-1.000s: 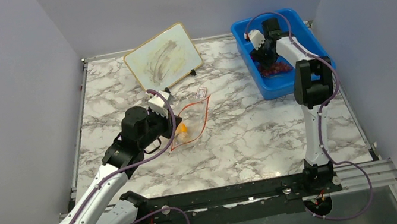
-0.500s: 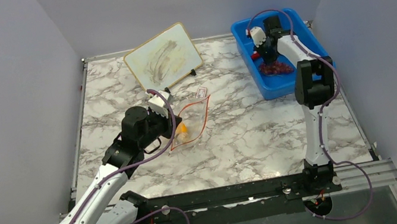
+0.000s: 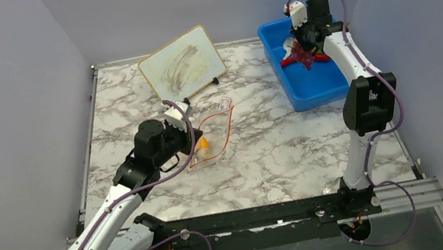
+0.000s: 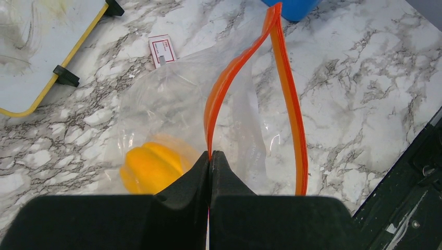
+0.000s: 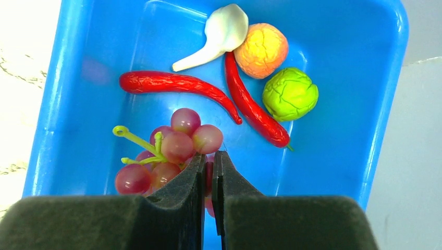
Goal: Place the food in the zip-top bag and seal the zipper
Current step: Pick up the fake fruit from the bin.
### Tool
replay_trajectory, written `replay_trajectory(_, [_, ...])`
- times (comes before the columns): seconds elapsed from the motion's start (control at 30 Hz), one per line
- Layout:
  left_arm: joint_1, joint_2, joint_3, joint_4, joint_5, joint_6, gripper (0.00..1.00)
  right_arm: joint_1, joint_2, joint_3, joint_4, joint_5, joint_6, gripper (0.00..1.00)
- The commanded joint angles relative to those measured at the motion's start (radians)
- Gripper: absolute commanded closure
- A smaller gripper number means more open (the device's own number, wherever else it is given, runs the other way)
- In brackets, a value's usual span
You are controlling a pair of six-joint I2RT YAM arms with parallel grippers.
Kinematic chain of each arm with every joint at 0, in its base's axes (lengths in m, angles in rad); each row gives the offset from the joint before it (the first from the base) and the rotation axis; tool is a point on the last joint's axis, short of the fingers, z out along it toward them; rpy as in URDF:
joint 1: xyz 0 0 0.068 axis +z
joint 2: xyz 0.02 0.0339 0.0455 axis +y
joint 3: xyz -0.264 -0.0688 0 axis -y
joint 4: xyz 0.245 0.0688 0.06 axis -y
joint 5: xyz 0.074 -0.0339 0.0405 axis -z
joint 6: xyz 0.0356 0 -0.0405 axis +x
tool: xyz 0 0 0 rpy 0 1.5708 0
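The clear zip-top bag [image 4: 172,99] lies on the marble table with the orange-yellow pepper [image 4: 151,166] inside. My left gripper [image 4: 209,156] is shut on one side of the red-orange zipper [image 4: 285,94] and holds the mouth open; the bag also shows in the top view [image 3: 215,136]. My right gripper [image 5: 209,159] is shut on the purple-red grape bunch [image 5: 177,146] and holds it above the blue bin [image 5: 68,78]. Below it in the bin lie two red chilies [image 5: 172,86], the white garlic bulb, the peach-coloured fruit [image 5: 261,50] and the green round fruit [image 5: 290,94].
A small whiteboard [image 3: 182,64] stands on its holders at the back, left of the blue bin [image 3: 313,87]. A small red-and-white card [image 3: 225,103] lies just beyond the bag. Grey walls close in the table on three sides.
My right gripper has risen out of the bin with the grape bunch. The left arm and the bag have not moved.
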State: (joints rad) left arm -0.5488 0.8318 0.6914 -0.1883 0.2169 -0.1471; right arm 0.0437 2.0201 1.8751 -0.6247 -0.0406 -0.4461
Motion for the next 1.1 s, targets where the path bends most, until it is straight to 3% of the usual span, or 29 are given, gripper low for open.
replay_trajectory(0.0, [0.006,-0.026,-0.010,0.030,-0.010,-0.005,1.00,-0.008,-0.045,-0.016,0.033,0.046,0.038,0.99])
replay_trajectory(0.47, [0.007,0.000,0.031,0.074,-0.025,-0.119,1.00,0.069,-0.348,-0.136,0.054,0.035,0.121,0.99])
replay_trajectory(0.77, [0.007,0.057,0.140,0.030,-0.051,-0.198,1.00,0.219,-0.570,-0.246,0.106,-0.097,0.184,0.99])
replay_trajectory(1.07, [0.007,0.098,0.192,0.007,-0.065,-0.240,1.00,0.360,-0.741,-0.386,0.257,-0.359,0.325,0.99])
